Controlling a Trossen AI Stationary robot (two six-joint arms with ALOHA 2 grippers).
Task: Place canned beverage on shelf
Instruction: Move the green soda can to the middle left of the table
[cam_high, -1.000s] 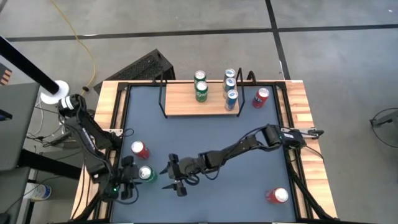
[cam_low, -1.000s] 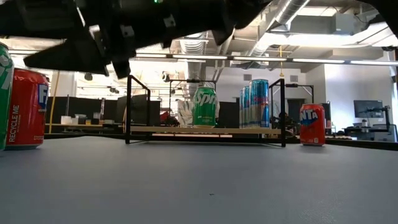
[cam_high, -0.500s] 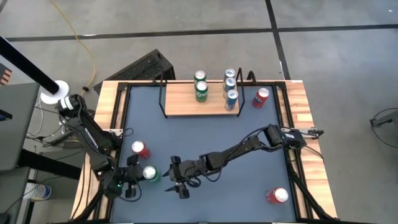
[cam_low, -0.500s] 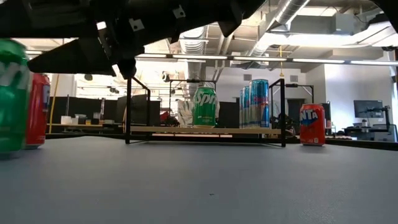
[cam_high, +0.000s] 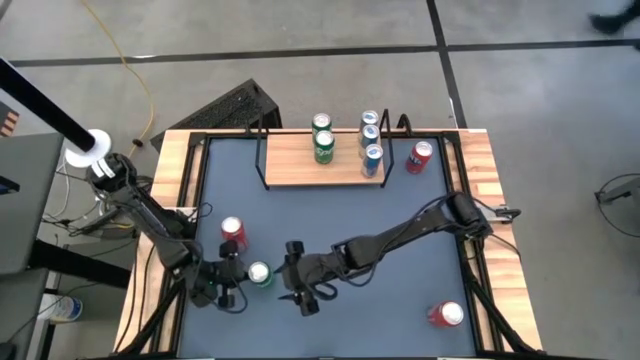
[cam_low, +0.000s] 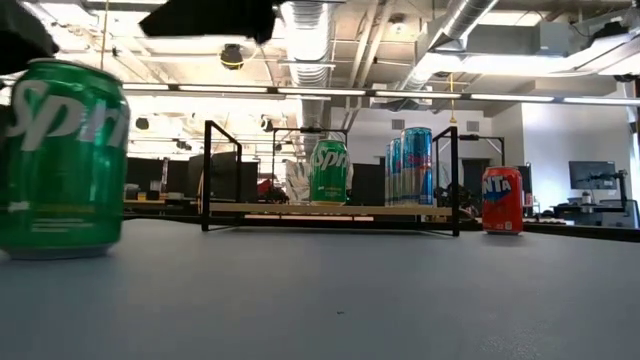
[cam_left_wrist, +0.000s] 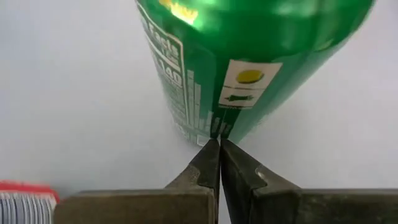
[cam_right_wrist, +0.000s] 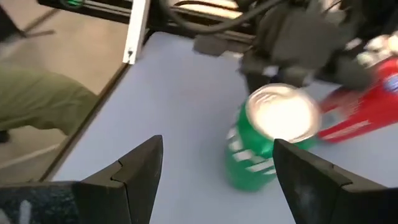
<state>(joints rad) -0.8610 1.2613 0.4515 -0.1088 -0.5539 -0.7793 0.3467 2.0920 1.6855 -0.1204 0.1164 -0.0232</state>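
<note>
1. Left gripper (cam_high: 238, 284) – low at near-left of worktop (cam_high: 400, 310); jaws clenched tight on nothing, tips meeting at foot of green can.
2. Green can (cam_high: 260, 274) – Sprite, upright on worktop, just ahead of left jaws' closed tips (cam_left_wrist: 217, 152), touching or nearly so; between the two grippers. Not gripped.
3. Red can (cam_high: 232, 229) – tilted, near green can, off to side of left jaws.
4. Right gripper (cam_high: 297, 283) – just beside green can on its other side; jaws released, spread wide, green can ahead of the gap, not between fingers (cam_right_wrist: 140, 165).
5. Shelf (cam_high: 300, 168) – light-wood board, black wire ends, far side of worktop, well apart from both jaws. Holds 2 green cans (cam_high: 322, 140) and 3 blue-silver cans (cam_high: 370, 140).
6. Red can no. 2 (cam_high: 420, 156) – on worktop just beside shelf's right end.
7. Red can no. 3 (cam_high: 446, 314) – near-right corner, well apart from right jaws.
</note>
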